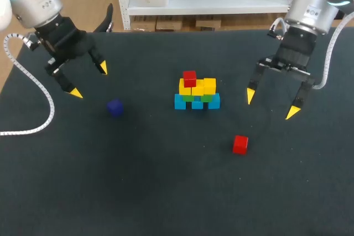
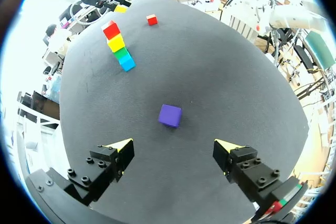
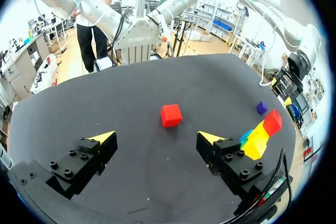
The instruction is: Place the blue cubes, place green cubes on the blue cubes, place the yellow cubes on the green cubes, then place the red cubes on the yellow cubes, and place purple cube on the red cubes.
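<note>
Stack (image 1: 198, 91) central: blue base, green, yellow, top red cube (image 1: 189, 78). Loose red cube (image 1: 240, 144) at 5 o'clock from stack, purple cube (image 1: 115, 108) at 9. Left gripper (image 1: 89, 81) at 10, right gripper (image 1: 271, 105) at 3 — both fingers spread wide.

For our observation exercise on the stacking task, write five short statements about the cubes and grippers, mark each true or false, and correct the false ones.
1. A red cube tops the stack. True.
2. The purple cube sits on the stack. False: it lies alone on the table, nearer the left gripper.
3. The left gripper and the right gripper are both open and empty. True.
4. The right gripper holds the second red cube. False: it lies on the table, apart from the stack.
5. Blue cubes form the stack's bottom layer. True.
</note>
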Motion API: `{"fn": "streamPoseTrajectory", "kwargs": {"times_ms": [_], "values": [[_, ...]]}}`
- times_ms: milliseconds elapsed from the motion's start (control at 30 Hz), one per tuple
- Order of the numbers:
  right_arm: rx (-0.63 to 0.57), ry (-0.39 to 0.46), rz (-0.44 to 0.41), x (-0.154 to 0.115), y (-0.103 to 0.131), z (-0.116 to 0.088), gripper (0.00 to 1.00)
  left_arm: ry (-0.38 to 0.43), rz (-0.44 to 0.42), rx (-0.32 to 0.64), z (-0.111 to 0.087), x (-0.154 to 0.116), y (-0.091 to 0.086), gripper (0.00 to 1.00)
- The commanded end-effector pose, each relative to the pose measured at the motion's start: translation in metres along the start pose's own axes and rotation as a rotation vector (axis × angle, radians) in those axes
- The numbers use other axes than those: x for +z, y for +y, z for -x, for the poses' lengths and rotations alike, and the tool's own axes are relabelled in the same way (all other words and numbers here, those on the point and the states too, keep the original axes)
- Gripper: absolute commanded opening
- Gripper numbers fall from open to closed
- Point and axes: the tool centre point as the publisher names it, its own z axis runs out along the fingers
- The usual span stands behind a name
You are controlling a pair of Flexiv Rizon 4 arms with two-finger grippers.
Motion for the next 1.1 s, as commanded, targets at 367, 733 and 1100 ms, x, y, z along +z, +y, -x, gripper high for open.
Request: {"fn": "streamPoseTrajectory", "kwargs": {"times_ms": [367,733,1100], "values": [[-0.063,-0.034,0.007,0.051,0.000,0.024,1.00,0.001,0.006,0.003,0.000,0.000,-0.003,1.00],[-0.145,-0.003,0.050,0.069,-0.009,0.022,1.00,0.001,0.006,0.003,0.000,0.000,-0.003,1.00],[-0.174,-0.008,0.065,0.072,-0.021,0.003,0.98,0.001,0.006,0.003,0.000,0.000,-0.003,1.00]]}}
